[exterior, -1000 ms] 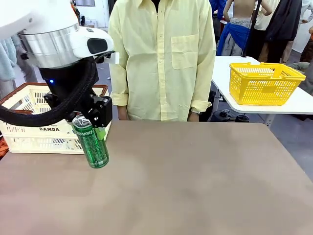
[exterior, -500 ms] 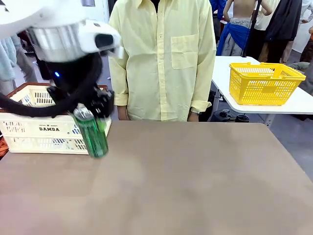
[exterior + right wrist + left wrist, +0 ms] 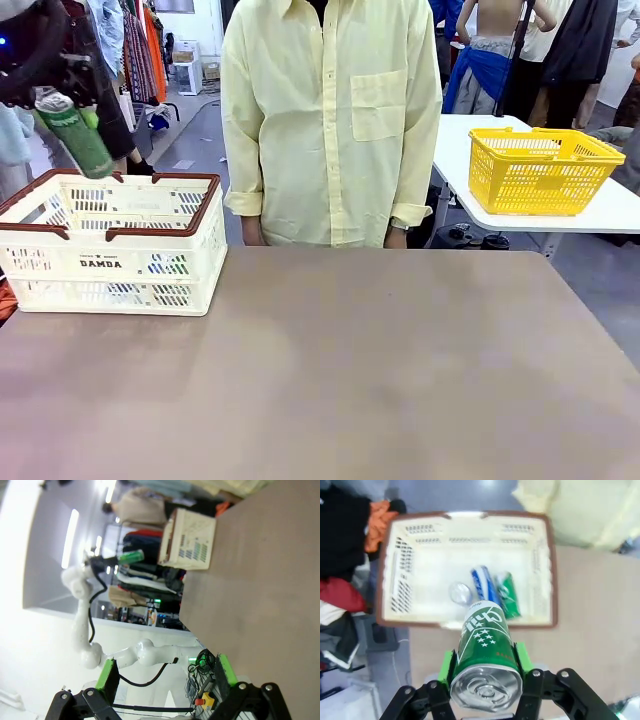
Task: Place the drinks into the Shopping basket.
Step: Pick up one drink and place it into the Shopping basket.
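The left gripper (image 3: 484, 667) is clamping a green can (image 3: 485, 647), holding it tilted above the cream basket (image 3: 112, 262), where a blue can (image 3: 485, 584) and another green can (image 3: 509, 594) are lying side by side. The right gripper (image 3: 165, 680) is hanging with its fingers apart, holding nothing, beyond the table (image 3: 400, 370) edge.

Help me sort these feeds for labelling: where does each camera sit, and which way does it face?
Front: fixed on the robot's side, facing the person across the table; left pincer at top left.
Left wrist: above the Shopping basket, looking down its pincer shut on a green can.
Right wrist: rolled, looking along the table past its open right pincer.
All three share the basket and green can.
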Robot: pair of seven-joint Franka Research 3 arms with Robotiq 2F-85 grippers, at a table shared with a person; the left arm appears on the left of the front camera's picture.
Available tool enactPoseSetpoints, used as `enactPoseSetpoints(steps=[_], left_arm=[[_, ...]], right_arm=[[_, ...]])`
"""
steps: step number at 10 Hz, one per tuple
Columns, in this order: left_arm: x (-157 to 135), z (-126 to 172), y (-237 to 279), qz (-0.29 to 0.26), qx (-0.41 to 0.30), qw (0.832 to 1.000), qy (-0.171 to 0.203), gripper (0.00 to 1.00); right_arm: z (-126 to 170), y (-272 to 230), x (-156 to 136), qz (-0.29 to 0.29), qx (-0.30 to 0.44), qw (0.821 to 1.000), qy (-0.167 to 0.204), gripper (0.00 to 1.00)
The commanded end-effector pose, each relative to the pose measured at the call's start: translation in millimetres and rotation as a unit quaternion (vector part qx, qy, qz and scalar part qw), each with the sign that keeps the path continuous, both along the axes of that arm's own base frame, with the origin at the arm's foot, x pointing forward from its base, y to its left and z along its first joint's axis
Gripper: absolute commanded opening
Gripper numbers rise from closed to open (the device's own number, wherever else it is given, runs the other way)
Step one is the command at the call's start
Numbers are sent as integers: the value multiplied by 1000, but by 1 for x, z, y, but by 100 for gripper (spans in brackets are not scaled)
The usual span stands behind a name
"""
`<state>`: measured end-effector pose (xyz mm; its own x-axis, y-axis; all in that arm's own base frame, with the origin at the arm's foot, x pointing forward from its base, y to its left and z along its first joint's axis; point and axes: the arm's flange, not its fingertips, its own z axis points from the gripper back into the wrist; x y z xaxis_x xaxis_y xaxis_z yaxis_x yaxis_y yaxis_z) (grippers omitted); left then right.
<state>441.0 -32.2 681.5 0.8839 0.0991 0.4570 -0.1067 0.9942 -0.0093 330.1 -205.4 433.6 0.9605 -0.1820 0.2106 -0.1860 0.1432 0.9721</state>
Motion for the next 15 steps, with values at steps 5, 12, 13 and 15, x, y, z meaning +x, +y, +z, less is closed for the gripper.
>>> enactPoseSetpoints(steps=[5, 12, 13, 15], left_arm=[[90, -101, 109, 99, -17, 993, 63, 0], [102, -91, 103, 95, 22, 993, 63, 0], [126, -98, 105, 69, 27, 994, 82, 0], [143, -121, 107, 40, 19, 991, 125, 0]], right_arm=[[7, 2, 1, -3, 5, 1000, 5, 100], [7, 2, 1, -3, 5, 1000, 5, 100], [7, 2, 1, -3, 5, 1000, 5, 100], [7, 2, 1, -3, 5, 1000, 5, 100]])
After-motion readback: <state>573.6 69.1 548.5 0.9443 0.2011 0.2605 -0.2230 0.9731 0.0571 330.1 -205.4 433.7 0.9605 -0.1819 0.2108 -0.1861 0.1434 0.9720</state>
